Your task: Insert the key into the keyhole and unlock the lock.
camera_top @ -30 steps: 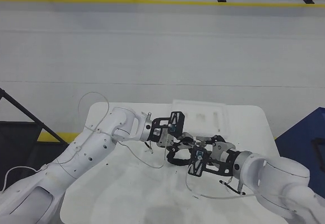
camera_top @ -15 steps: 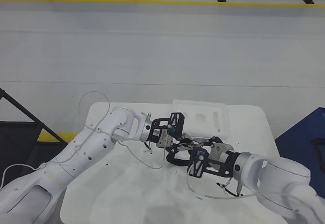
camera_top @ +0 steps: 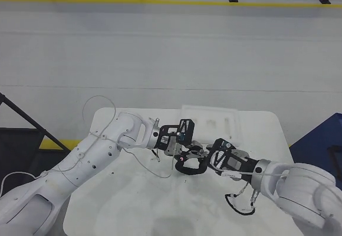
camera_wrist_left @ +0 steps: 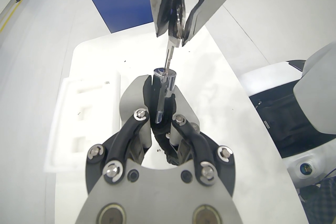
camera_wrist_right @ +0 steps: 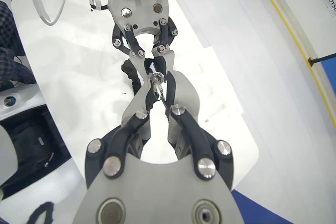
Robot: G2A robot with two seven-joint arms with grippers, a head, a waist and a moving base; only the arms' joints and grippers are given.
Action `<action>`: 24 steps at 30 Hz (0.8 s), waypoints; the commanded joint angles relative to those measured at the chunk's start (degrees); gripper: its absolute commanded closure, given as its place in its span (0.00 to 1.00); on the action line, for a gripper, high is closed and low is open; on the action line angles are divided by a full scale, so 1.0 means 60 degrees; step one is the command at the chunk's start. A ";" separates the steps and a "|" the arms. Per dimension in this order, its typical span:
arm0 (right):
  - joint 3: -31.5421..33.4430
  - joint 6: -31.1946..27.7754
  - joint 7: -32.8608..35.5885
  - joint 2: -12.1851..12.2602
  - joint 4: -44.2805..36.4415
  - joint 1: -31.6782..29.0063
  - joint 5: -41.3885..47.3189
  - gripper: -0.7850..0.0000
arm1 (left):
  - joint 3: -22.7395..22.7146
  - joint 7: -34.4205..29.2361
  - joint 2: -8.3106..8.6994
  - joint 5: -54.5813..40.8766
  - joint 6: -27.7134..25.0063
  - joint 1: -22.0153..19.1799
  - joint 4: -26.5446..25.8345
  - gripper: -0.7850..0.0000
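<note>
Left end effector: we see the left end effector [camera_wrist_left: 160, 104] clenched on the lock, one finger [camera_wrist_left: 131, 96] on either side of the chrome barrel. In the top view it [camera_top: 186, 154] sits near the counter's middle, its arm coming in from 8 o'clock.
Right end effector: the right end effector [camera_wrist_right: 158, 93] is closing on the key's head, which is not yet pinched between dark pads [camera_wrist_left: 164, 12]. In the top view it [camera_top: 203, 158] faces the left one from 3 o'clock, its arm coming in from 4 o'clock.
Lock: the lock [camera_wrist_left: 164, 86] is a short chrome cylinder held clear of the counter, with its end face turned toward the key.
Key: the silver key [camera_wrist_left: 175, 33] points its blade at the lock, nearly in line with the barrel and a little tilted.
Keyhole: the keyhole [camera_wrist_left: 166, 70] sits in the lock's end face and the blade's tip meets it there. We cannot tell how deep the blade sits.
Black cord: a black cord [camera_wrist_right: 131, 75] trails from the lock beneath the left fingers.
Counter: the white counter [camera_top: 130, 200] lies under both arms.
Foam tray: a white foam tray [camera_top: 212, 121] with shaped recesses rests at the counter's 12 o'clock edge, beyond both end effectors.
Blue cabinet: a blue cabinet [camera_top: 330, 153] stands on the floor at 3 o'clock from the counter.
</note>
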 commanded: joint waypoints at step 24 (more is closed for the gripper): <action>0.0924 0.1414 0.0145 0.0004 0.0607 -0.0581 0.2747 1.00 | -0.0673 0.0696 -0.0011 0.1336 0.0092 0.0485 -0.0397 1.00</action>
